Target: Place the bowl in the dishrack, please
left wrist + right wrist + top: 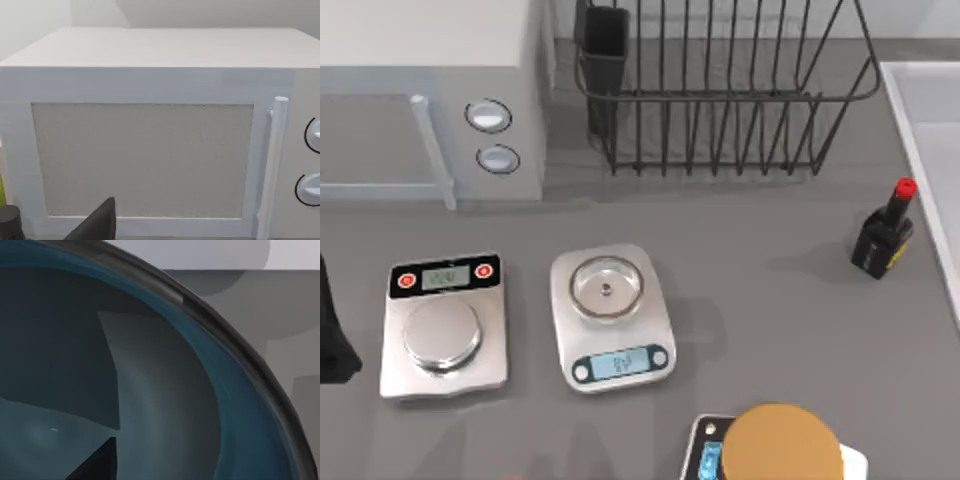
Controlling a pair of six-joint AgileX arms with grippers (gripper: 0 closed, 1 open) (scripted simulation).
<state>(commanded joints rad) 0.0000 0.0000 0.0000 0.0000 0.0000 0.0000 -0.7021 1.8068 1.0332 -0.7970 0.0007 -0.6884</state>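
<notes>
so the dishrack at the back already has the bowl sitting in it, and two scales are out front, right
Not quite: the dishrack holds no bowl in the top view. The right wrist view has the bowl close up before that camera. The scales, one and another, do stand out front.

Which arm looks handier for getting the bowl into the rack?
Probably the right: its wrist camera looks straight into the dark blue-teal bowl, very close. The left arm sits at the table's left edge facing the white microwave, away from the black wire dishrack.
</notes>
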